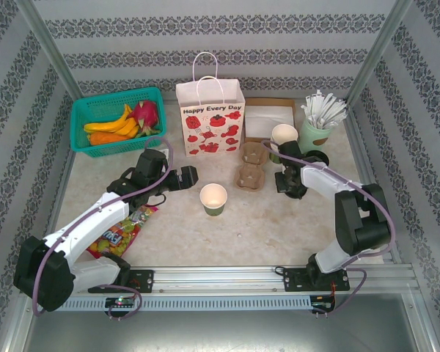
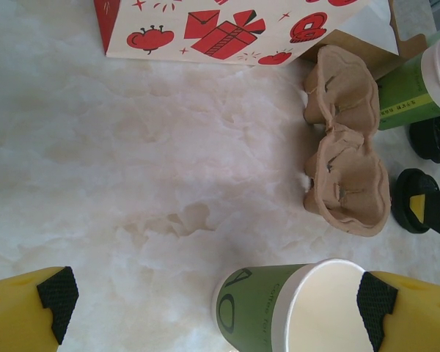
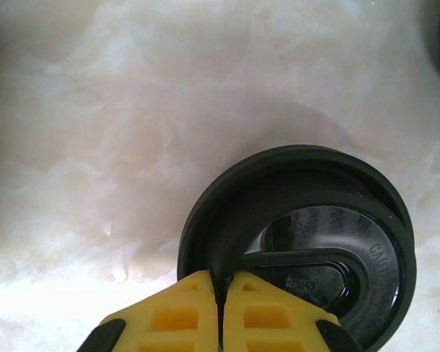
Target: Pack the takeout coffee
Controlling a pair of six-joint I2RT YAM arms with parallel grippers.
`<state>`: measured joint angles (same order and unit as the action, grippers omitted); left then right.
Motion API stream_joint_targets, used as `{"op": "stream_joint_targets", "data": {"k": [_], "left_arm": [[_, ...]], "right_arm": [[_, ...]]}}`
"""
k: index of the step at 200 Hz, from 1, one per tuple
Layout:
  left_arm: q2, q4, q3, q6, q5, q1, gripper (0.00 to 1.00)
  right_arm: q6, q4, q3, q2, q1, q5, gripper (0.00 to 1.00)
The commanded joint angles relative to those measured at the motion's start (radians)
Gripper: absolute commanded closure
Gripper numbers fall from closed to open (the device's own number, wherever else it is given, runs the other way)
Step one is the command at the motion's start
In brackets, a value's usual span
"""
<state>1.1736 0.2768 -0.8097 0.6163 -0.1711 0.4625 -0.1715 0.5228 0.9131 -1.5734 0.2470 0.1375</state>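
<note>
Beside the pulp cup carrier (image 1: pixel 252 165), the right gripper (image 3: pixel 221 284) pinches the probably light, slippery black lid (image 3: pixel 301 220) by its rim, while the left gripper (image 2: pixel 216 299) stands spread near the likely crushable open paper cup (image 2: pixel 268 312).

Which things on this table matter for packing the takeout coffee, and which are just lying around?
For the job: green cup, black lid in the right gripper, cup carrier, paper bag.
Lying about: fruit basket, candy packet, cup of white sticks.
</note>
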Motion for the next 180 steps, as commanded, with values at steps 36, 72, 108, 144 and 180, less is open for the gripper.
{"op": "stream_joint_targets", "data": {"k": [36,72,108,144,180], "left_arm": [[-0.018,-0.023,0.025,-0.005,0.001,-0.009,0.00],[-0.030,-0.044,-0.012,-0.030,-0.098,-0.010,0.00],[-0.031,-0.139,-0.061,-0.050,-0.277,-0.003,0.00],[0.011,-0.153,-0.143,-0.090,-0.401,0.042,0.00],[0.062,-0.105,-0.229,-0.156,-0.420,0.110,0.15]], "right_arm": [[-0.078,0.022,-0.030,0.124,0.043,-0.064,0.98],[-0.155,0.024,-0.074,0.312,0.085,-0.182,0.99],[-0.146,-0.055,-0.084,0.513,0.156,-0.321,1.00],[-0.159,-0.135,-0.011,0.528,0.241,-0.362,1.00],[-0.194,-0.274,0.019,0.505,0.352,-0.326,1.00]]}}
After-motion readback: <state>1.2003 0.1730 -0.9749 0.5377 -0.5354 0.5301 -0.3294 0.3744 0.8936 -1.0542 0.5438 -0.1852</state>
